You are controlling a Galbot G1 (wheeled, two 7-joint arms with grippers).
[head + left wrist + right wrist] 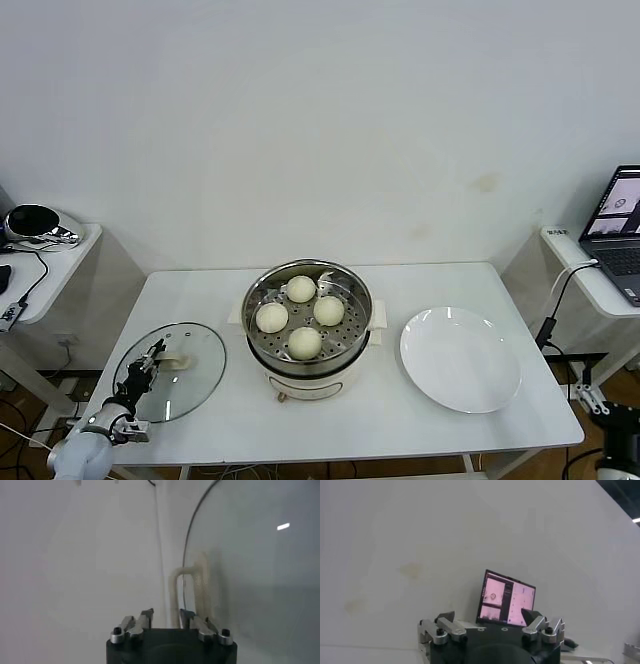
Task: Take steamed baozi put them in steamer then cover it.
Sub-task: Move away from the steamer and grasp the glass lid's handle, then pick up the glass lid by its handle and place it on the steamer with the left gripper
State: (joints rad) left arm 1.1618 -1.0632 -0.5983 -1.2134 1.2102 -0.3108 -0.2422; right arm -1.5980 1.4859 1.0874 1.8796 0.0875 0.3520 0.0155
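Observation:
Several pale baozi (305, 342) sit on the perforated tray inside the shiny steamer (358, 345), which stands uncovered at the table's middle. The glass cover (190, 385) lies flat on the table to the left of the steamer. Its cream handle (180, 362) (176, 587) passes between the narrowed jaws of my left gripper (155, 357) (166, 614), which has closed in on it from the table's front left corner. My right gripper (487, 614) is held high beyond the table's right front corner, open and holding nothing.
An empty white plate (460, 360) lies right of the steamer. A laptop (620, 222) (506, 600) stands on a side shelf at the far right. A small side table (60, 262) with a dark device and cables is at the far left.

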